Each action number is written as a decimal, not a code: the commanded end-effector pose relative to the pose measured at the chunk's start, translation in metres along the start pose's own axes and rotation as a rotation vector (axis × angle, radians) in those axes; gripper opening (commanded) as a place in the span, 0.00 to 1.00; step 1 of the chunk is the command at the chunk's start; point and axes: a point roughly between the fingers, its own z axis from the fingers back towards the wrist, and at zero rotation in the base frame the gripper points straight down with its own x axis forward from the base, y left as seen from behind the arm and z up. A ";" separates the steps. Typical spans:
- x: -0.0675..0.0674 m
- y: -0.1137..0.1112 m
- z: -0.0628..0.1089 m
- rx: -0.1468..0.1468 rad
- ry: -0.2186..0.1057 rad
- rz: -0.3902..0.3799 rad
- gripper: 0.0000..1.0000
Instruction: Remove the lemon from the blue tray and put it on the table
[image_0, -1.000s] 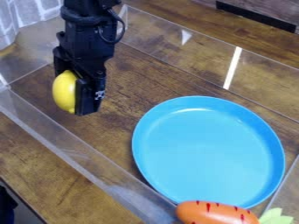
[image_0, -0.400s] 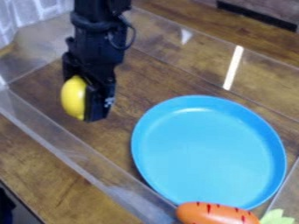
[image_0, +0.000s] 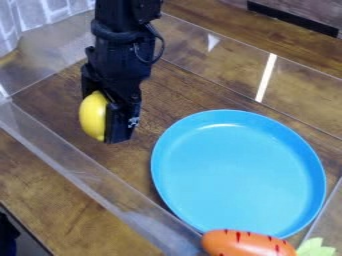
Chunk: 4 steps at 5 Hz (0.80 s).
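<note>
One black tool (image_0: 110, 120) pinches the lemon (image_0: 94, 115); no writing is legible

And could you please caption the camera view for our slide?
The gripper holds the yellow lemon beside the blue tray.

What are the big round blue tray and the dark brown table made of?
The tray looks like smooth plastic: its blue is even, with a thin raised rim. The table seems to be wood, or wood-look, with streaky grain.
</note>
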 end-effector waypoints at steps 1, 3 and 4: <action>0.008 -0.003 0.009 0.020 -0.037 -0.022 0.00; 0.009 -0.007 0.007 0.024 -0.031 -0.040 0.00; 0.008 -0.004 0.006 0.022 -0.036 -0.036 1.00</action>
